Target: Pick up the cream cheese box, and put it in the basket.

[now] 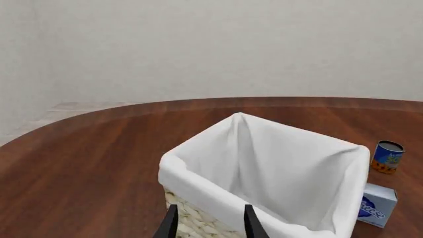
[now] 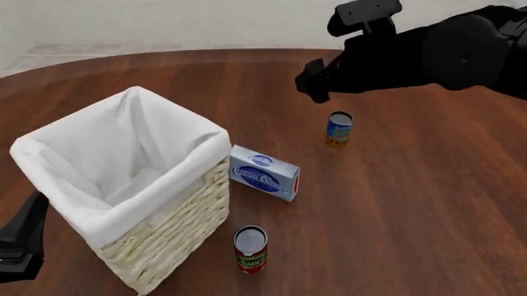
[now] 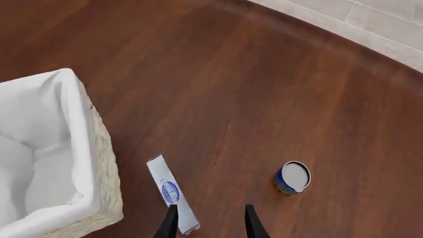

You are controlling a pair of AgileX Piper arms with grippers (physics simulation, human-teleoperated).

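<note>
The cream cheese box (image 2: 265, 173) stands on edge just beside the wicker basket (image 2: 165, 228). The right gripper (image 3: 210, 220) hangs above it, jaws parted and empty. The left gripper (image 1: 210, 221) also looks open and seems empty, though only its fingertips show.

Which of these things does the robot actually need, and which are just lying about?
Needed:
- pale blue-white cream cheese box, standing on its edge
- cream wicker basket with white cloth liner

Lying about:
- blue and yellow can
- red and green can

The wooden table (image 2: 428, 203) bears the basket (image 2: 165, 228), the cream cheese box (image 2: 263, 172) and two cans (image 2: 339, 128).
</note>
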